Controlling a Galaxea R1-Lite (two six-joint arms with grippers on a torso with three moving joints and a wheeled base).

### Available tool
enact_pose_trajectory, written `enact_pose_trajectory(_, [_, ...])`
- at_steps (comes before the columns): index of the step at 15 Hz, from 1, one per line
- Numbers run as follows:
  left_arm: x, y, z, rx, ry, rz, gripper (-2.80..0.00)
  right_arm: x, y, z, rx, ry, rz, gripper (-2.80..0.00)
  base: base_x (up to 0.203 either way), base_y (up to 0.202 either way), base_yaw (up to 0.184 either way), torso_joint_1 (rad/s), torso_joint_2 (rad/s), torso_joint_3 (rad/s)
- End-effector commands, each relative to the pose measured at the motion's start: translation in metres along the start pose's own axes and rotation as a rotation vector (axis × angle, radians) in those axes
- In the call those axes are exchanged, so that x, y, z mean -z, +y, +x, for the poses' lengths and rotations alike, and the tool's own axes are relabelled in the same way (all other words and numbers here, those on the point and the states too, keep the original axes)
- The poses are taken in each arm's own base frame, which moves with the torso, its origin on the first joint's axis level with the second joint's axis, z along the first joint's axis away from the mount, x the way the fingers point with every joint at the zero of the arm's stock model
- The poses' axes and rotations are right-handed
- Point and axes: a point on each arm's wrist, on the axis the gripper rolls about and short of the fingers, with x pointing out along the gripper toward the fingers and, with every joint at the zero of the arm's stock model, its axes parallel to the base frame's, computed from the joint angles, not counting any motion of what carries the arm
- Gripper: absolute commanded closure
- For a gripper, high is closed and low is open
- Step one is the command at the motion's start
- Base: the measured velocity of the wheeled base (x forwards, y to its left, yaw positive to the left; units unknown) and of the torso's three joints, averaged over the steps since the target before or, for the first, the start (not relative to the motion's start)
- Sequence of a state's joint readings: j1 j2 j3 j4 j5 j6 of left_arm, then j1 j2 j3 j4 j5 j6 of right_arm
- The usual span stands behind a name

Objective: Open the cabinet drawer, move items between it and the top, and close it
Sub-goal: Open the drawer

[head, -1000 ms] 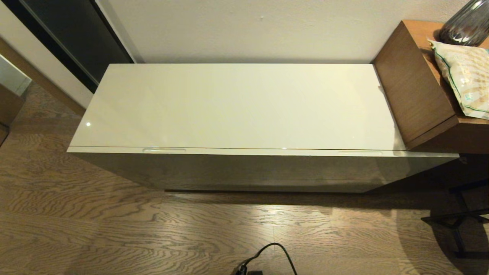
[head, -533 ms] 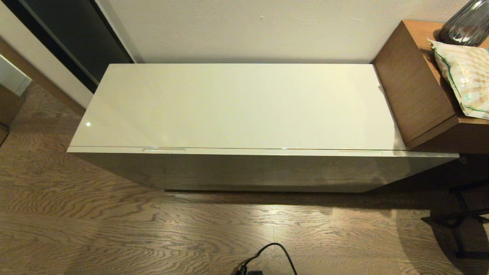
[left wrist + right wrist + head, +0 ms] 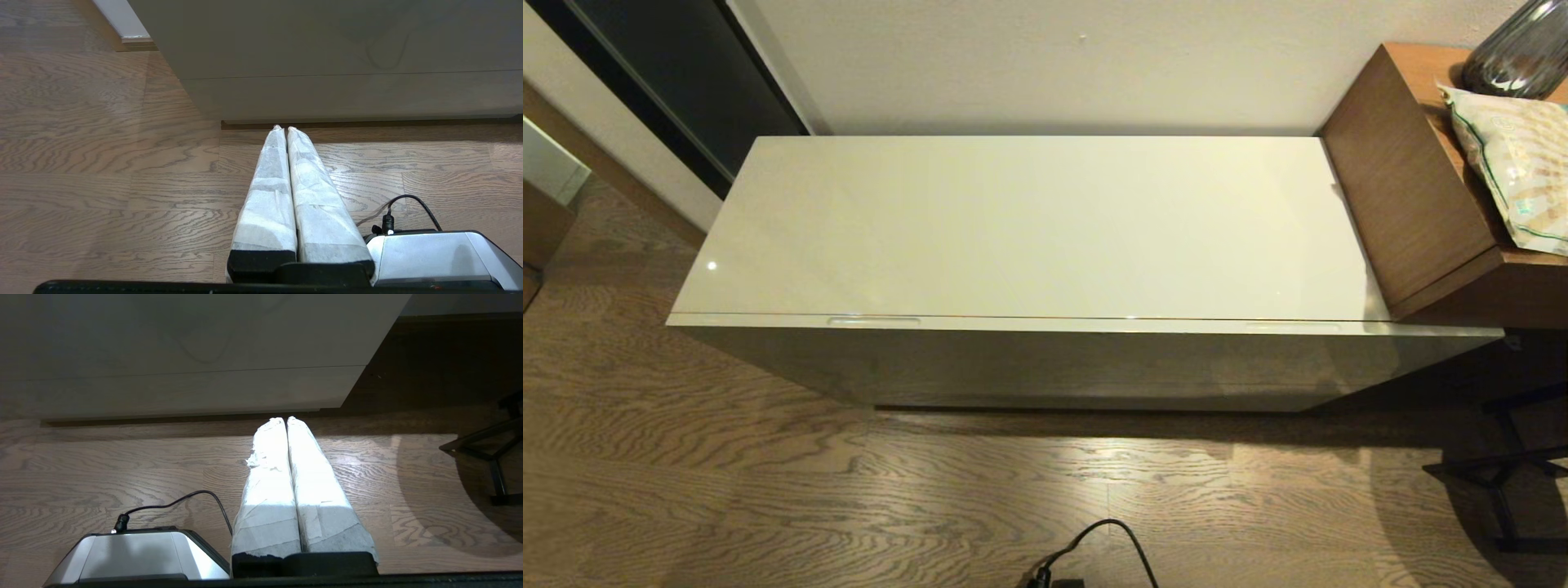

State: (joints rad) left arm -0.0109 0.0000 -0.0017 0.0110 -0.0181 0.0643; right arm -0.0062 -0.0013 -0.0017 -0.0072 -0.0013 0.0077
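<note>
The cabinet's glossy cream top (image 3: pixel 1029 229) lies bare. Below its front edge the cabinet drawer (image 3: pixel 1078 363) sits pushed in, with two slot notches (image 3: pixel 874 321) along its rim. The items are out of view. Neither arm shows in the head view. My left gripper (image 3: pixel 284 128) hangs low over the wooden floor, shut and holding nothing, pointing at the foot of the cabinet front (image 3: pixel 327 41). My right gripper (image 3: pixel 285 419) is likewise shut and holding nothing, low before the cabinet front (image 3: pixel 184 343) near its right end.
A taller brown wooden table (image 3: pixel 1413 188) abuts the cabinet's right end, carrying a green-trimmed patterned bag (image 3: pixel 1515 163) and a dark glass vase (image 3: pixel 1519 53). Black stand legs (image 3: pixel 1503 474) are on the floor at right. A black cable (image 3: pixel 1094 547) runs from my base (image 3: pixel 429 257).
</note>
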Motion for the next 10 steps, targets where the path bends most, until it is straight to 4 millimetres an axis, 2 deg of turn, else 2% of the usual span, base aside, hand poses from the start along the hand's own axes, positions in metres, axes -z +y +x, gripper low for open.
enact_pose_trajectory(1, [0.0, 0.0, 0.0, 0.0, 0.0, 0.0, 0.0, 0.0, 0.0, 0.0001, 0.0, 0.001, 0.0, 0.0, 0.0, 0.0, 0.0, 0.0, 0.0, 0.0])
enact_pose_trajectory(10, [0.0, 0.0, 0.0, 0.0, 0.0, 0.0, 0.0, 0.0, 0.0, 0.0001, 0.0, 0.001, 0.0, 0.0, 0.0, 0.0, 0.0, 0.0, 0.0, 0.0])
